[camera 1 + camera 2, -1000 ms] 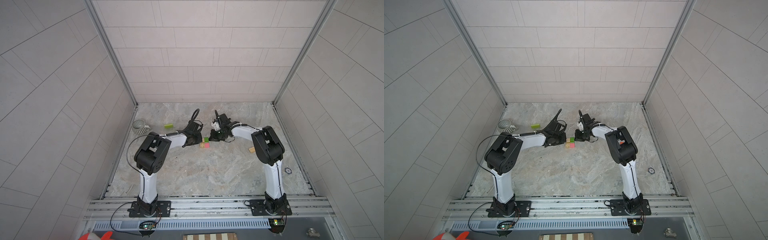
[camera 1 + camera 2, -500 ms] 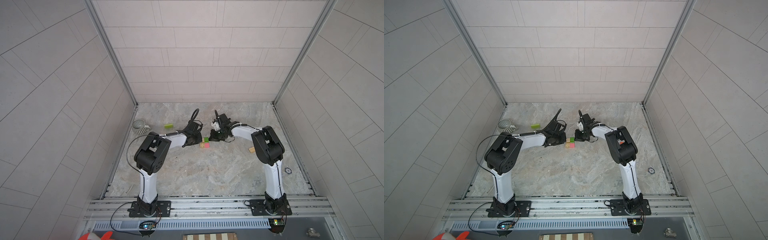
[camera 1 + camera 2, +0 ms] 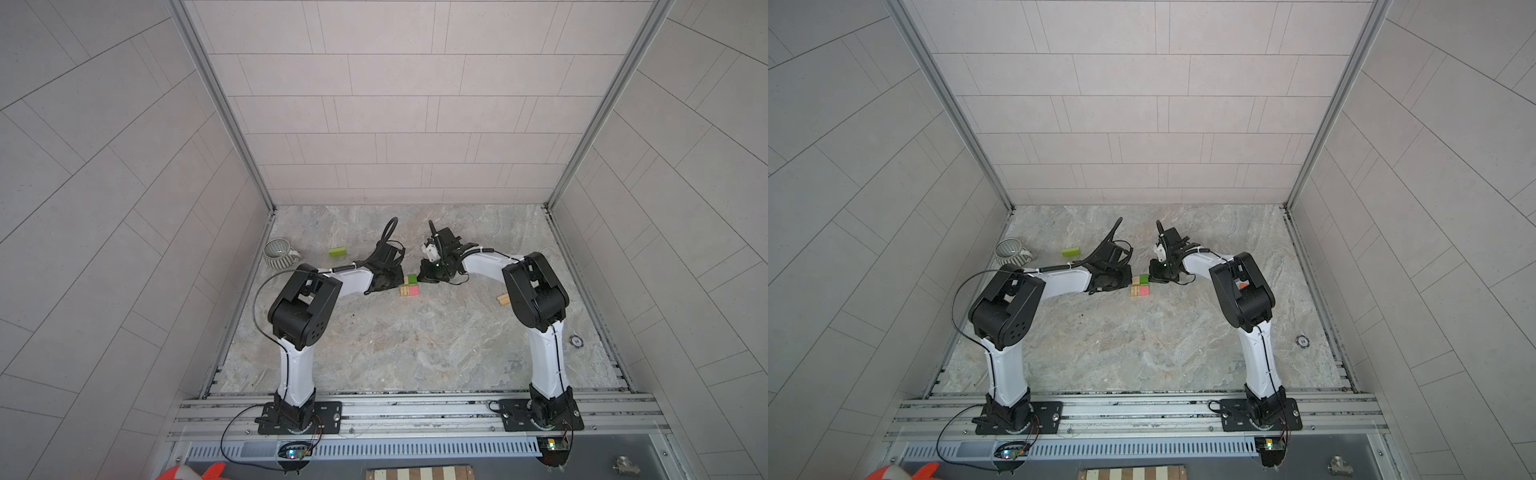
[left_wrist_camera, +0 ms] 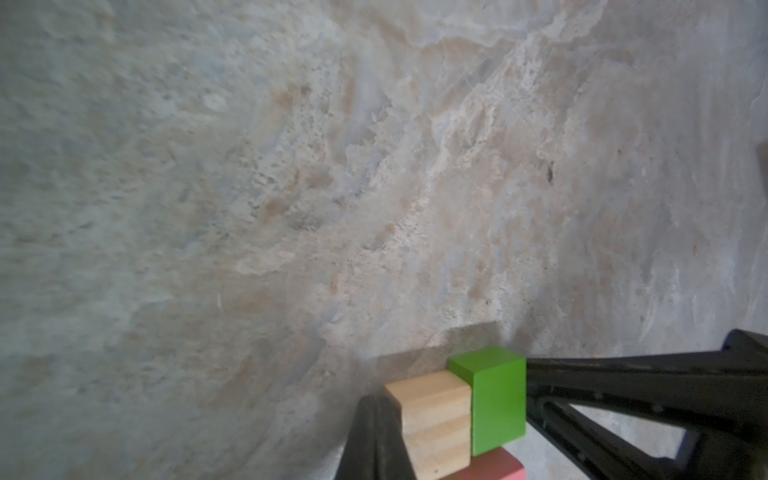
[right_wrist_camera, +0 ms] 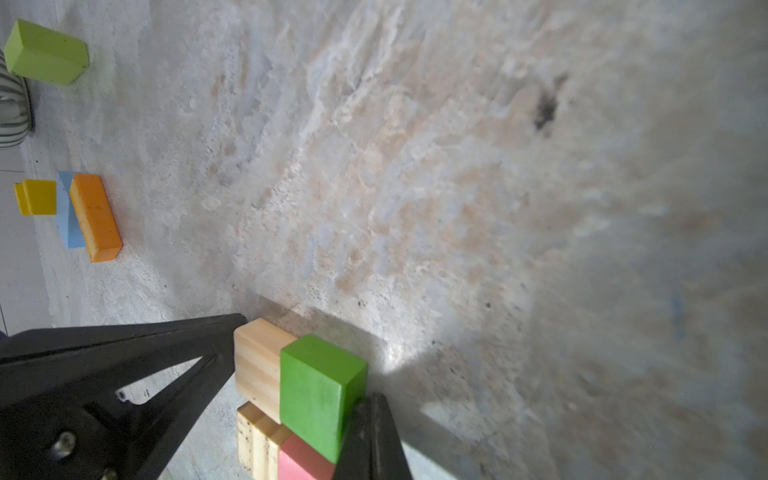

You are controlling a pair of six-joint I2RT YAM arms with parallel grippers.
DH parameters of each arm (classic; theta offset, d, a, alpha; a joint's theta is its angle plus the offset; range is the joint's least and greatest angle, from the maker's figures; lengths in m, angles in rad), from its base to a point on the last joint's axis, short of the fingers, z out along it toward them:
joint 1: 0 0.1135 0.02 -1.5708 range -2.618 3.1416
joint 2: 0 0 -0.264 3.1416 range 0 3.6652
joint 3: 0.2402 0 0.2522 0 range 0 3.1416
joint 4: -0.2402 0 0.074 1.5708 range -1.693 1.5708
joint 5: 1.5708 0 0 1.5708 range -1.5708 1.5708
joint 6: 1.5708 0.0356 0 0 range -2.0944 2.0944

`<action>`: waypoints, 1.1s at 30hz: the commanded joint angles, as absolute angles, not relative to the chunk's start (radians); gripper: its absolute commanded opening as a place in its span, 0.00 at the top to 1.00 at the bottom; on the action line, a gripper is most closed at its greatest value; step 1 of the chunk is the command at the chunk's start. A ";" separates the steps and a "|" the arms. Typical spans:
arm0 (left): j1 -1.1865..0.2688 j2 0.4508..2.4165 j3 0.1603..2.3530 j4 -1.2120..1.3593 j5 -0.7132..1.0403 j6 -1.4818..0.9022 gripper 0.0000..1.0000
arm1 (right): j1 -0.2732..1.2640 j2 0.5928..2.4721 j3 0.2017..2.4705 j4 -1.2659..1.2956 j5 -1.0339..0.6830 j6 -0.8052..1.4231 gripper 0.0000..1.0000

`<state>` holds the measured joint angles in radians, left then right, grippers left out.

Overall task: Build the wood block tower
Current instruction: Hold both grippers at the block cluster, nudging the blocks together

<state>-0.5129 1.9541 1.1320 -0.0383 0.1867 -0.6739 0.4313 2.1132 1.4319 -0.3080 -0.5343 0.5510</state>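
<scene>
Left jaws and right jaws, both closed and empty, abut opposite ends of the wood block tower (image 5: 291,403), whose top row, tan block (image 4: 432,419) to green block (image 4: 496,399), runs lengthwise between them.

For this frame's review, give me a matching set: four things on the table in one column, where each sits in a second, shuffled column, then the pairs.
Things:
1. green cube
2. ribbed mug
3. lime block
4. lone tan block

Places:
A. next to the right arm at its elbow
B. against the left wall
C. in the cluster between the shut left gripper and right gripper
D. lying alone, beside the mug

Pairs: 1-C, 2-B, 3-D, 4-A
</scene>
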 commanded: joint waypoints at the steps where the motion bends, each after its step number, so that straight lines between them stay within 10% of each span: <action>1: -0.520 1.937 1.106 -0.049 0.198 -0.679 1.00 | 0.459 2.082 1.410 -0.315 -0.539 0.554 1.00; 28: -0.528 1.930 1.095 -0.040 0.210 -0.694 1.00 | 0.460 2.061 1.409 -0.361 -0.482 0.537 0.94; 33: -0.531 1.931 1.095 -0.040 0.208 -0.695 1.00 | 0.459 2.051 1.407 -0.371 -0.465 0.528 0.81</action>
<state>-0.5148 1.9335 1.1027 -0.0303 0.1894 -0.6880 0.4503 2.0792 1.4059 -0.3256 -0.4854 0.5434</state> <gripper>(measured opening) 0.041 0.176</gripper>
